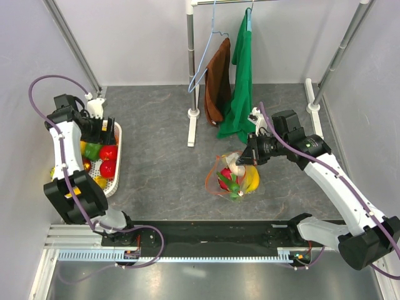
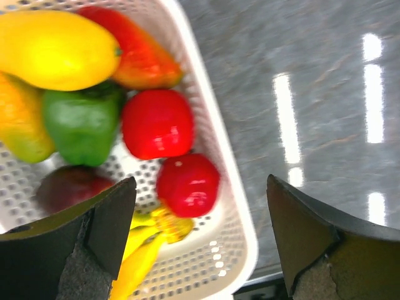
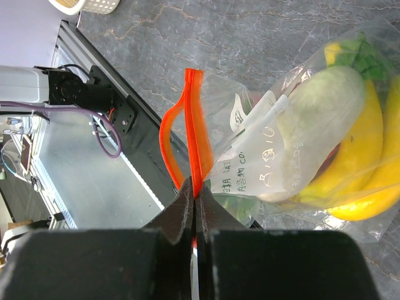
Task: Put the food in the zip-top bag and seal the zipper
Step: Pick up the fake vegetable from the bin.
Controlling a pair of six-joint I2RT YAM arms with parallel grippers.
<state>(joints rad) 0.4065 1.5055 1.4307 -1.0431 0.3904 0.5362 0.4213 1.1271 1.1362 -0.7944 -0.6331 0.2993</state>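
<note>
Pinching the zipper (image 3: 195, 125), your right claw (image 3: 194, 195) steadies the zip-top bag (image 3: 262, 156) for filling; your left claw (image 2: 200, 215) hangs spread over the basket (image 2: 215, 131).

Counter (image 1: 156, 162): grey, marbled, glossy. Beyond the right pincer (image 1: 245, 157), slightly to its left, stands a white garment rack (image 1: 193, 56) carrying a blue wire hanger (image 1: 201, 69), a brown cloth (image 1: 218, 81) and a green cloth (image 1: 241, 75). Right of the left pincer (image 2: 200, 206), the counter shows bright oblong light reflections (image 2: 374, 94). Plain pale walls (image 1: 125, 37) stand behind and outboard of both pincers. Aluminium framing (image 1: 75, 237) lies on their near side.
</note>
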